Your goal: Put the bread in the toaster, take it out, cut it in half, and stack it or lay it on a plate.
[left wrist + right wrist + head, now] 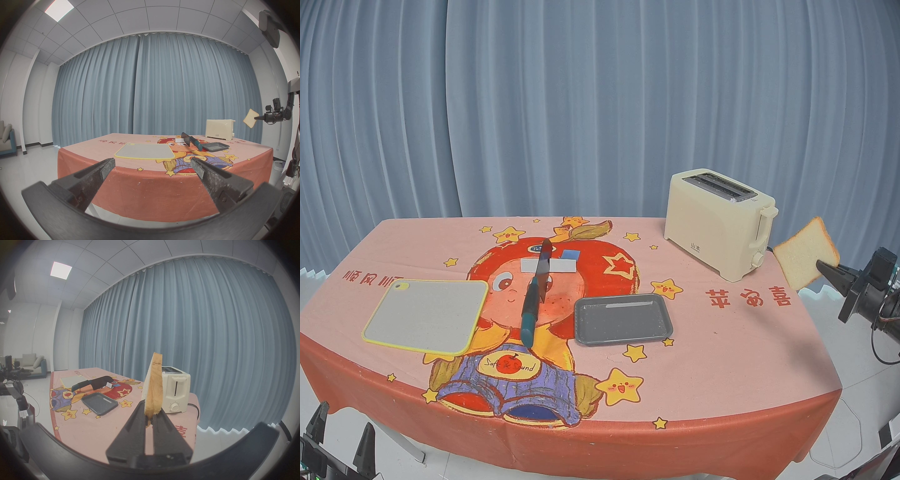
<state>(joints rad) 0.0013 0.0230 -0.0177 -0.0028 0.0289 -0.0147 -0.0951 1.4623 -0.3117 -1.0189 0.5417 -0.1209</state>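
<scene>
1. The bread [806, 261], one slice with a brown crust, is held in the air past the table's edge, at 4 o'clock from the toaster [720, 222] and apart from it.
2. The slice is gripped at its lower edge by the right gripper [828, 269], whose fingers are closed tight on it; in the right wrist view the slice is seen edge-on, standing upright.
3. The cream toaster is set at 2 o'clock on the table [712, 362], which is covered with a pink cartoon cloth; its two top slots are seen bare.
4. A grey tray [622, 319] is placed near the table's middle, at 7 o'clock from the toaster.
5. A knife [534, 294] with a teal handle is found at 9 o'clock from the tray, its blade pointing to 12 o'clock.
6. A grey, yellow-rimmed cutting board [427, 314] is laid at 9 o'clock from the knife.
7. The left gripper [153, 168] is held below the table's near edge at 7 o'clock, its fingers spread wide with nothing between them.
</scene>
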